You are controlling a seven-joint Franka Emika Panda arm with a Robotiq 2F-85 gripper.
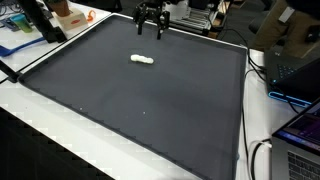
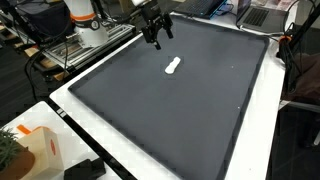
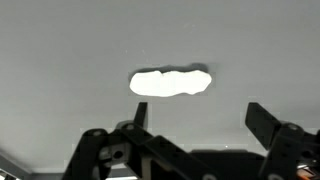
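1. Gripper hangs above the far edge of the dark mat. Its jaws are spread fully wide and hold nothing; in the wrist view both fingers show, with free space between them.
2. White piece, small, long and lumpy, lies flat and alone on the mat. It is a little in front of the gripper and clearly apart from it. In the wrist view the piece sits beyond the fingertips, shifted toward the left finger.
3. I judge that a good approach centres the gap over the piece before any descent.
4. In the wrist view, the long axis of the piece runs along the line from finger to finger. Turning the wrist would probably help, so that the fingers meet its narrow width.
5. The piece is low, so the fingertips must come almost onto the mat. A slow descent avoids pressing into the mat or pushing the piece away.
6. I cannot tell its material, so gentle closing is safer.
7. White table borders the mat, and nothing stands close to the piece.
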